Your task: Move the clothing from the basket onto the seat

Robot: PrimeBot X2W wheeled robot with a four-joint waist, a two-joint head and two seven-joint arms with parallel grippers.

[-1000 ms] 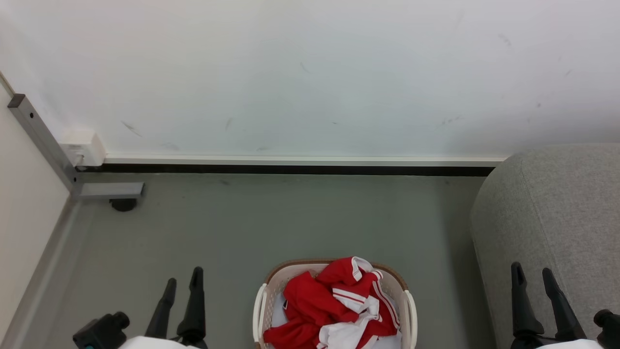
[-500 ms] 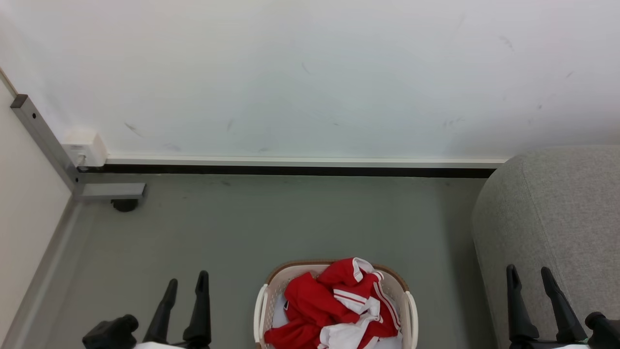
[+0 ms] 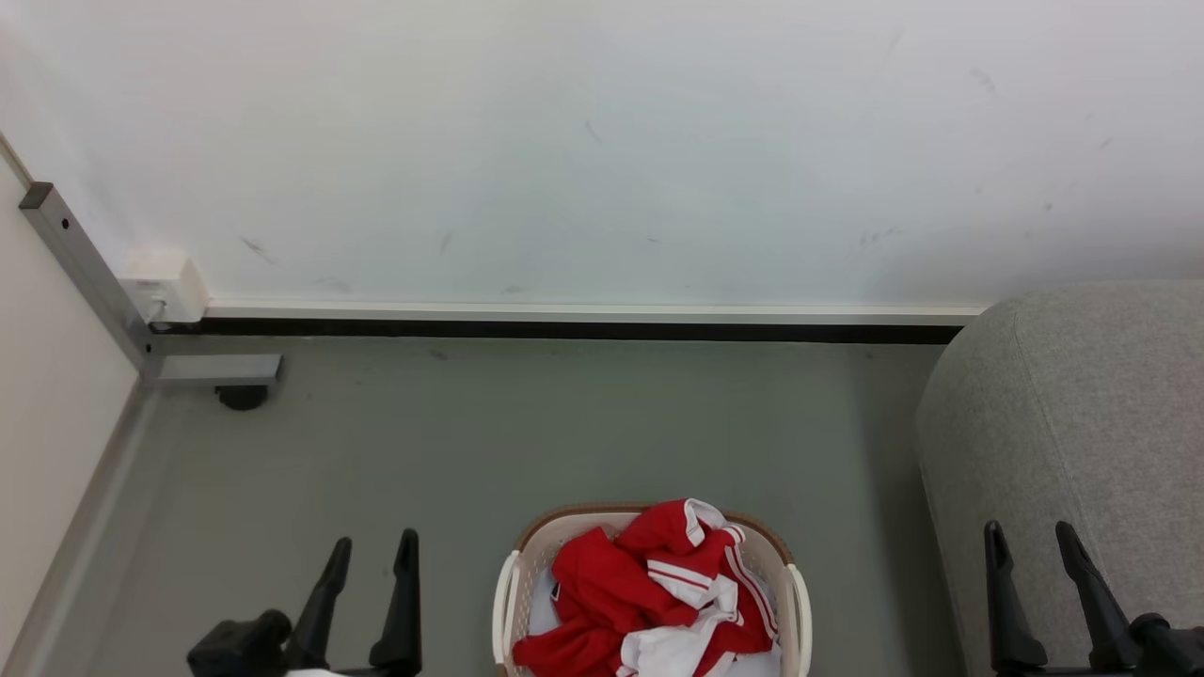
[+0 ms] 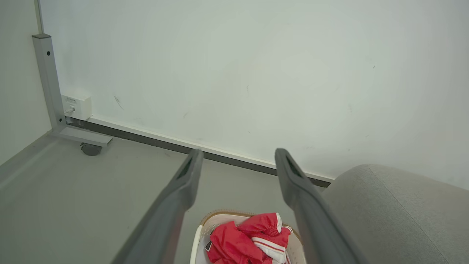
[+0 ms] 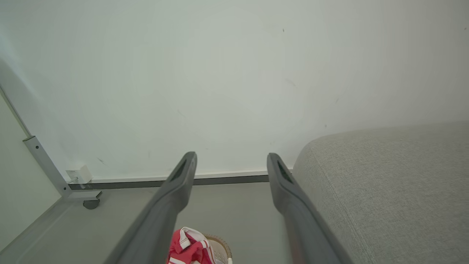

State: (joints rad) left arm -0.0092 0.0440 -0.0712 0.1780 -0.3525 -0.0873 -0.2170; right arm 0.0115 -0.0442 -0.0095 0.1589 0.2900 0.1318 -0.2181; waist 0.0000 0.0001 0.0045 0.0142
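**Head view.**
- Clothing (image 3: 649,592): red garments with white trim, heaped loosely in the basket (image 3: 564,516) and mounded above its brown rim.
- The basket is set on the grey floor (image 3: 564,423) at bottom centre, between the two grippers.
- Seat (image 3: 1082,423): grey upholstery at the right, parted from the basket by a strip of floor.
- Handling, as judged: the clothing is soft, light and limp, not fragile, and likely to drape and trail when lifted. Layers may be dragged up together.
- A hold is best taken on a raised fold at the top of the heap, such as the bunched red ridge by the far rim.
- Left gripper (image 3: 375,541): low at the left, over bare floor beside the basket. The fingers are spread wide and nothing is held.
- Right gripper (image 3: 1027,528): low at the right, against the seat's near side. The fingers are likewise spread and empty.

**Left wrist view.**
- Both fingers are seen well apart, aimed toward the foot of the wall.
- The basket and clothing are framed low between them.

**Right wrist view.**
- The fingers are parted wide.
- A scrap of clothing and basket rim is seen at the bottom edge, and the seat lies close alongside.
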